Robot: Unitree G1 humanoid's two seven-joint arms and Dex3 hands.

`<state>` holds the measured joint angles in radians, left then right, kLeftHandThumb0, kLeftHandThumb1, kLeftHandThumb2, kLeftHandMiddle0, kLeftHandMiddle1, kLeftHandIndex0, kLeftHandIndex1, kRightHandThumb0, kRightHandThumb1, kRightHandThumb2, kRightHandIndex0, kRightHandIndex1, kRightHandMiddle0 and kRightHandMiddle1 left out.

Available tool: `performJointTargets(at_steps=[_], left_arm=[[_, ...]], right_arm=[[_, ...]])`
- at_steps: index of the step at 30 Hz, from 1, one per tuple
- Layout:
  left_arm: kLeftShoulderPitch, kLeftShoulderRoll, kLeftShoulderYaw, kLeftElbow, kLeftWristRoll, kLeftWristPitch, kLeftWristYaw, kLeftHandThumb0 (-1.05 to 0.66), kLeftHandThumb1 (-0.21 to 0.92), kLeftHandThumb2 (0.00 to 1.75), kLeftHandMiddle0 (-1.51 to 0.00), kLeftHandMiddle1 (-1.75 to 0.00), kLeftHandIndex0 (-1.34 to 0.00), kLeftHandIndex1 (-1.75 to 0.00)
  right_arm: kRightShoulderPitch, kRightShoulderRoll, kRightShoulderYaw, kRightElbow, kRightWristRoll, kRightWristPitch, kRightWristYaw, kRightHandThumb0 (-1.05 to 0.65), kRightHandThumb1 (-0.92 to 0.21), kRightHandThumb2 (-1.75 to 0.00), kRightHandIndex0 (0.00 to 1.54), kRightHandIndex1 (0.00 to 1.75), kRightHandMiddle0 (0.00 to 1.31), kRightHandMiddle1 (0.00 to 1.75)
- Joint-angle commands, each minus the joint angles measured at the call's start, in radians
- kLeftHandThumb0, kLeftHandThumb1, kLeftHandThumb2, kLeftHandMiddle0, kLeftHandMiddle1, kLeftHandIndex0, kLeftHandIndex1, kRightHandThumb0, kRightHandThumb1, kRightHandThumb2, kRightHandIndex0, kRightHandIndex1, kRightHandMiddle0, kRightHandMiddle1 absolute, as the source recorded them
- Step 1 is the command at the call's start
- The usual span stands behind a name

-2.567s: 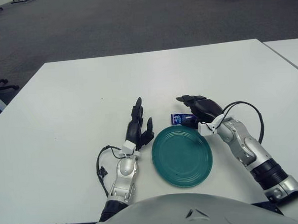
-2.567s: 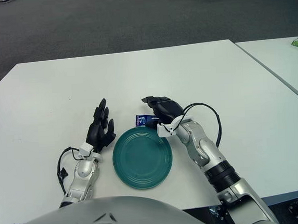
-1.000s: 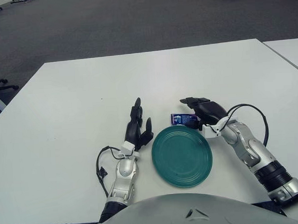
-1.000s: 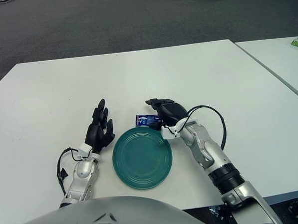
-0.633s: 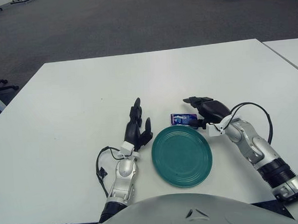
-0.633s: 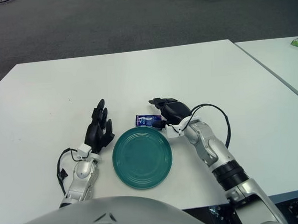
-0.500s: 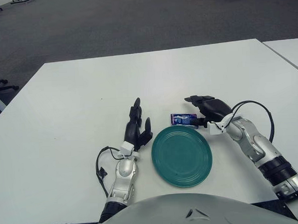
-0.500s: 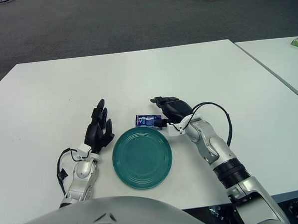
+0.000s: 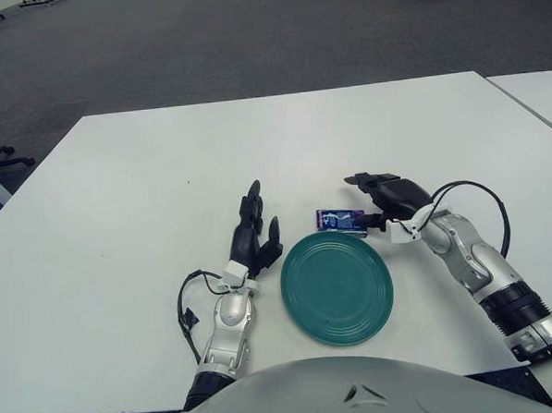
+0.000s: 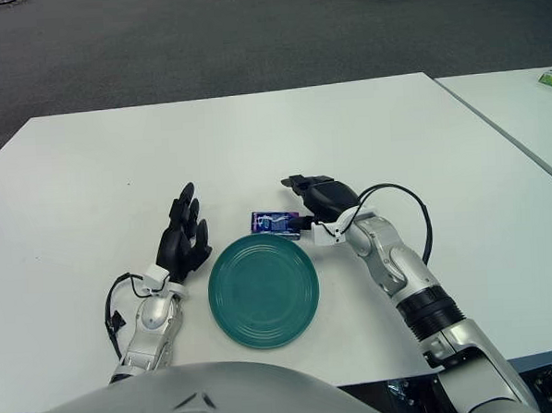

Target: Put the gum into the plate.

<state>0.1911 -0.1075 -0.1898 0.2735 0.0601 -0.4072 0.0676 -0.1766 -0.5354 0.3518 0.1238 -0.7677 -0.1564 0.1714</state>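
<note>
- Leftmost on the white table [image 9: 109,197], the left hand [image 9: 254,237] shows just left of the plate, fingers straight and spread, pointing away from the robot and holding nothing. It looks idle.
- Next comes the teal plate [image 9: 337,287], lying flat near the table's front edge with nothing in it, so the task is not yet done.
- Just beyond the plate's far rim lies the gum [image 9: 341,221], a small blue pack flat on the table. Its long axis runs left to right, roughly along the rim; whether it touches the rim I cannot tell.
- Right of the gum is the right hand [image 9: 389,196], its fingers extended and pointing left, their tips above the pack's right end. A lower finger or thumb seems to reach the pack's right end, but the hand does not appear to have closed on it; I read the hand as loosely open and holding nothing.
- So the relation that matters: the gum lies to the left of the right hand and slightly nearer the robot, end-on to the fingers, with the plate just on the near side of it. The right hand is plainly the closer one.
- My judgement is that the next move is a grasp across the pack's short width, then a short carry toward the robot into the plate.
</note>
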Motion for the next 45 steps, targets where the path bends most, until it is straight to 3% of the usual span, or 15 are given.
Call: performJointTargets(at_steps=[1, 22, 28, 45], left_arm=[[0.034, -0.010, 0.007, 0.035, 0.000, 0.017, 0.006, -0.90, 0.92, 0.68, -0.16, -0.01, 0.00, -0.33], [0.036, -0.002, 0.005, 0.028, -0.005, 0.008, -0.005, -0.88, 0.92, 0.71, -0.14, 0.00, 0.00, -0.33], [0.034, 0.002, 0.004, 0.025, -0.011, 0.013, -0.015, -0.85, 0.92, 0.74, -0.13, 0.00, 0.00, -0.29], [0.031, -0.001, 0.011, 0.030, -0.011, 0.018, -0.004, -0.91, 0.92, 0.72, -0.16, -0.01, 0.00, -0.38]], right_arm=[[-0.023, -0.007, -0.003, 0.014, 0.005, -0.004, 0.005, -0.75, -0.92, -0.27, 0.30, 0.01, 0.00, 0.46], [0.033, -0.033, -0.010, -0.061, 0.013, -0.015, 0.034, -0.79, -0.92, -0.36, 0.30, 0.01, 0.00, 0.45], [0.077, -0.069, -0.065, -0.221, 0.060, 0.013, 0.121, -0.79, -0.92, -0.38, 0.30, 0.01, 0.00, 0.46], [0.128, -0.081, -0.125, -0.319, 0.098, 0.056, 0.187, -0.78, -0.92, -0.37, 0.30, 0.00, 0.00, 0.46]])
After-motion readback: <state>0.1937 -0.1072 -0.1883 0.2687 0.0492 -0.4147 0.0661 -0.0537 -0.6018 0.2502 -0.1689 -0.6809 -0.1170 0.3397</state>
